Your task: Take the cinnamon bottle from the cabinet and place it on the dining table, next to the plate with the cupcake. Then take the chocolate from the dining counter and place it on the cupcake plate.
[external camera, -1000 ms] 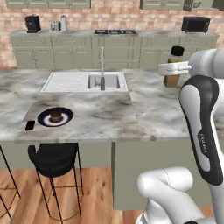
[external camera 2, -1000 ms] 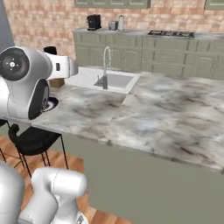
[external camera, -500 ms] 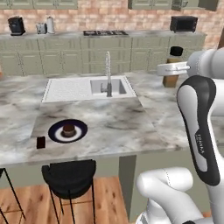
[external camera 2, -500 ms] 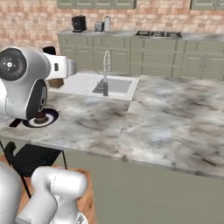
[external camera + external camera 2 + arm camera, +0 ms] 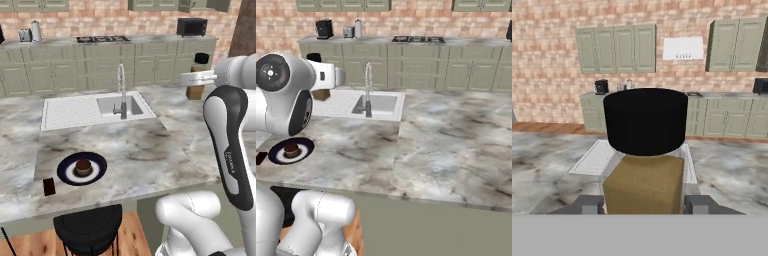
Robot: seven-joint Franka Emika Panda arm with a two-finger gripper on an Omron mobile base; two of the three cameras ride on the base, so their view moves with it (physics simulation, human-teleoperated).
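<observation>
In the left base view, a small dark chocolate point(image 5: 49, 186) lies flat on the marble counter point(image 5: 150, 150) at about 8 o'clock, just beside the rim of a dark blue plate point(image 5: 97, 170). The plate sits a little to its right with a brown cupcake point(image 5: 83, 166) at its middle. Behind them, toward 11 o'clock, a white sink point(image 5: 95, 108) with a tall faucet point(image 5: 121, 92) is set into the counter. A black stool point(image 5: 89, 230) stands under the counter edge at 7 o'clock. At 2 o'clock the white arm point(image 5: 227, 130) holds the cinnamon bottle point(image 5: 198, 80) up in the air, well apart from the plate, its black cap on top and its tan body below.

In the right base view, the chocolate point(image 5: 260, 158) shows at the left edge at 9 o'clock, the plate point(image 5: 276, 150) and cupcake point(image 5: 290, 149) just right of it, and the tan bottle point(image 5: 321, 94) peeks out beside the arm's big round joint at 10 o'clock. The faucet point(image 5: 368, 90) rises to the right of that.

In the hand view, the bottle point(image 5: 645, 150) stands upright at the centre, black cap above a tan body. The gripper point(image 5: 645, 204) is clamped on the bottle's lower body, one grey finger point(image 5: 589, 204) touching it at 7 o'clock and the other at 5 o'clock. Green cabinets point(image 5: 617, 49) hang on the brick wall behind.
</observation>
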